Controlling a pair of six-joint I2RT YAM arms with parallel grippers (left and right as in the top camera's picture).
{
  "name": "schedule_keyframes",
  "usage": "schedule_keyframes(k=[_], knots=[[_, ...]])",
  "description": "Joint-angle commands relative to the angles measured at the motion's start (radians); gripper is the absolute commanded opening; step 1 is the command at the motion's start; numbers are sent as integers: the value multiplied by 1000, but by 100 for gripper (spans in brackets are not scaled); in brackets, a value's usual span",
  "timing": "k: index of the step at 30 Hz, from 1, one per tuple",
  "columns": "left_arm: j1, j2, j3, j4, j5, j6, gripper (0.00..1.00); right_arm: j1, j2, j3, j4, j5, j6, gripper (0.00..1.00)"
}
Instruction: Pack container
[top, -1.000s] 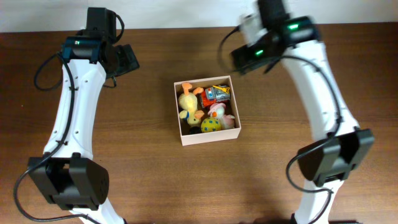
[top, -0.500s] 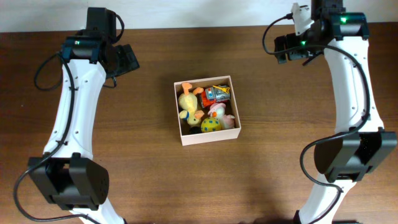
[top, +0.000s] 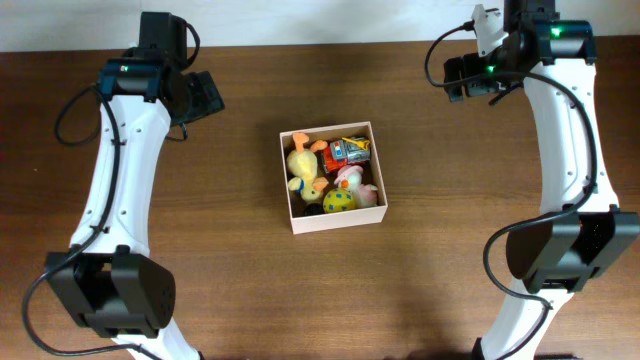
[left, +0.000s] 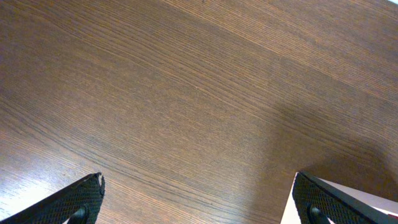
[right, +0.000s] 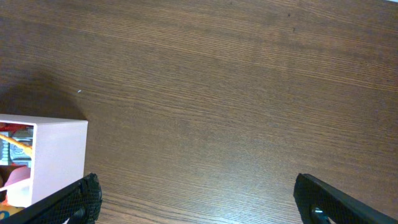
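Observation:
The container (top: 335, 219) is a square shallow cream-walled box in the middle of the table. It holds several small toys: a yellow duck (top: 303, 165), a red and orange toy (top: 350, 150), a yellow-green ball (top: 339, 201). Its corner shows in the right wrist view (right: 59, 155) and in the left wrist view (left: 373, 200). My left gripper (left: 196, 198) is open and empty over bare wood at the far left (top: 205, 95). My right gripper (right: 196, 200) is open and empty at the far right (top: 462, 78).
The dark wooden table (top: 320, 290) runs to a pale wall along the far edge. Both arm bases stand at the near edge, left (top: 110, 295) and right (top: 555, 255).
My right arm swung from just above the container's far right corner out to the far right edge and now holds still. The left arm and the container have not moved.

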Motion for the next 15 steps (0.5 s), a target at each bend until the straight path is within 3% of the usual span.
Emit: schedule_keyframes(k=[1, 15], knots=[[-2, 5, 10, 2, -8, -12, 99, -4, -5, 18, -1, 5, 11, 99], [-2, 5, 10, 2, -8, -12, 99, -4, -5, 18, -2, -26, 19, 99]])
